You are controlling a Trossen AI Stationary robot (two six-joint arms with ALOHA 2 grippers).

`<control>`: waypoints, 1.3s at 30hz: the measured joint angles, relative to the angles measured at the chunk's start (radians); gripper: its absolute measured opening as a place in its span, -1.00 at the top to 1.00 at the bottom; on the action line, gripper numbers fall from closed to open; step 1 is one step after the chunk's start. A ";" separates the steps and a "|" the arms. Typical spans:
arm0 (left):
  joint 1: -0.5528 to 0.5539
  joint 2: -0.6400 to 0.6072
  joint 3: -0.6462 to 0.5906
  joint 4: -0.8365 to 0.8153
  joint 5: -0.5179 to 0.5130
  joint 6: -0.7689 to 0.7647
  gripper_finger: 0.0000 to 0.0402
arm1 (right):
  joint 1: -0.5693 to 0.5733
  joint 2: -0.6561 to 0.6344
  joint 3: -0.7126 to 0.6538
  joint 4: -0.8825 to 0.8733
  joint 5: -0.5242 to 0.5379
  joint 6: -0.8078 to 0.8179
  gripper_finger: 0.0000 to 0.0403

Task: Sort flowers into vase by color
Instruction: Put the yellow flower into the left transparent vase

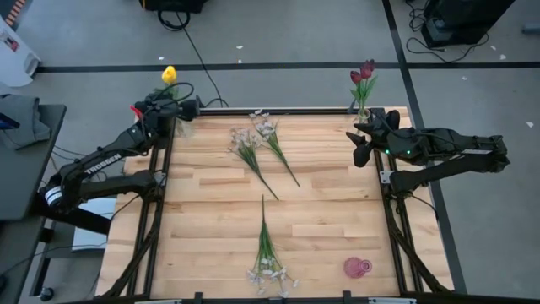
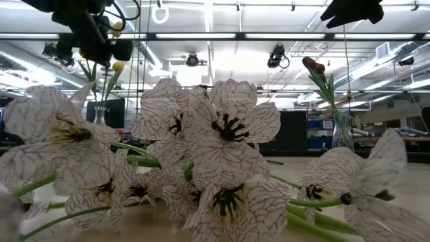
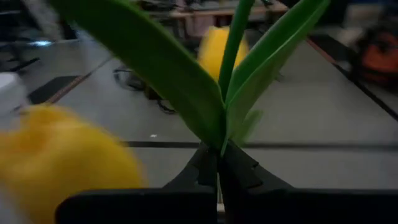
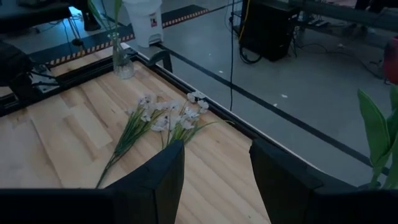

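My left gripper [image 1: 175, 108] hovers over the table's far left corner, shut on a yellow tulip [image 1: 169, 74] whose bloom lies beyond the far edge. A second yellow bloom [image 3: 62, 165] shows blurred close by. Below the gripper stands a glass vase [image 2: 101, 111] with green stems in it. Dark red tulips [image 1: 364, 74] stand in a glass vase [image 2: 341, 131] at the far right corner. My right gripper [image 4: 214, 180] hangs open beside them, touching nothing. Three sprays of whitish blossoms [image 1: 253, 148] [image 1: 274, 137] [image 1: 268, 263] lie flat on the table. My left gripper pinches the yellow tulip's green stem [image 3: 222, 138] between its two fingers, right where the long leaves branch off. The fingers come at it roughly level and lie across the stem. The bloom [image 3: 224, 46] stands beyond the fingers; the stem's lower end is hidden.
A small pink vase [image 1: 357, 268] lies on the wood near the front right corner. The table's middle between the sprays is bare wood [image 1: 337, 211]. In the low view the near spray's blossoms [image 2: 222, 134] fill the foreground.
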 joint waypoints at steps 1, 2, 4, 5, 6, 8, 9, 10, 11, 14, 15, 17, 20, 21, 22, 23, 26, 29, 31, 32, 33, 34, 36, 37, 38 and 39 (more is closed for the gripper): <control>0.000 0.000 -0.002 0.000 -0.029 -0.019 0.98 | 0.000 0.000 0.000 0.004 0.000 0.008 0.03; 0.001 -0.001 -0.003 0.001 -0.052 -0.037 0.98 | 0.000 0.000 0.000 0.007 0.000 0.018 0.03; 0.006 -0.001 -0.003 0.006 -0.069 -0.044 0.98 | 0.000 0.000 0.000 0.006 -0.003 0.033 0.03; 0.009 -0.001 -0.003 0.008 -0.070 -0.044 0.98 | 0.000 0.000 0.000 0.006 -0.003 0.038 0.03; 0.012 -0.001 -0.003 0.007 -0.068 -0.044 0.98 | 0.000 0.000 0.000 0.006 -0.003 0.039 0.03; 0.018 -0.001 -0.003 -0.004 -0.052 -0.048 0.97 | 0.000 0.000 0.000 0.006 -0.003 0.039 0.03; 0.018 -0.001 -0.003 -0.016 -0.044 -0.063 0.95 | 0.000 0.000 0.000 0.006 -0.003 0.039 0.03; 0.018 -0.001 -0.003 -0.031 -0.042 -0.080 0.93 | 0.000 0.000 0.000 0.006 -0.003 0.039 0.03; 0.018 -0.001 -0.003 -0.042 -0.038 -0.096 0.89 | 0.000 -0.001 0.000 0.006 -0.003 0.038 0.03; 0.018 -0.001 -0.003 -0.056 -0.004 -0.116 0.68 | 0.000 -0.003 0.000 0.006 -0.003 0.026 0.03; 0.017 -0.001 -0.003 -0.056 0.001 -0.116 0.60 | 0.000 -0.003 0.000 0.006 -0.003 0.022 0.03; 0.015 -0.001 -0.003 -0.055 0.014 -0.118 0.41 | 0.000 -0.002 0.000 0.006 -0.003 0.015 0.03; 0.014 -0.002 -0.003 -0.049 0.025 -0.118 0.13 | 0.000 -0.003 0.000 0.006 -0.003 0.011 0.03; 0.014 -0.003 -0.002 -0.051 0.028 -0.118 0.04 | 0.000 -0.003 0.000 0.006 -0.003 0.007 0.03; 0.014 -0.003 0.002 -0.062 0.042 -0.118 -0.04 | 0.000 -0.003 0.000 0.006 -0.003 0.004 0.03; 0.014 -0.003 0.009 -0.078 0.059 -0.115 -0.13 | 0.000 -0.003 0.000 0.006 -0.003 0.003 0.03; 0.016 -0.003 0.035 -0.133 0.079 -0.112 -0.39 | 0.000 -0.004 0.000 0.006 -0.003 0.004 0.03; 0.016 -0.003 0.083 -0.195 0.108 -0.116 -0.62 | 0.000 -0.007 0.000 0.006 -0.002 0.004 0.03; 0.016 -0.003 0.133 -0.242 0.148 -0.116 -0.73 | 0.000 -0.011 0.000 0.006 -0.002 0.004 0.03; 0.015 -0.003 0.160 -0.275 0.158 -0.117 -0.78 | 0.000 -0.013 0.000 0.006 -0.002 0.004 0.03; 0.015 -0.003 0.188 -0.309 0.169 -0.117 -0.81 | 0.000 -0.014 0.000 0.006 -0.002 0.006 0.03; 0.015 -0.002 0.218 -0.345 0.179 -0.120 -0.84 | 0.000 -0.016 0.000 0.007 -0.001 0.010 0.03; 0.015 -0.002 0.289 -0.435 0.196 -0.137 -0.86 | 0.000 -0.022 0.000 0.011 -0.003 0.013 0.03; 0.015 -0.002 0.330 -0.483 0.200 -0.146 -0.86 | 0.000 -0.023 0.000 0.014 -0.003 0.013 0.03; 0.015 -0.002 0.370 -0.524 0.199 -0.147 -0.86 | 0.000 -0.024 0.000 0.013 -0.003 0.014 0.03; 0.015 -0.002 0.409 -0.558 0.196 -0.145 -0.85 | 0.000 -0.029 0.000 0.013 -0.003 0.015 0.03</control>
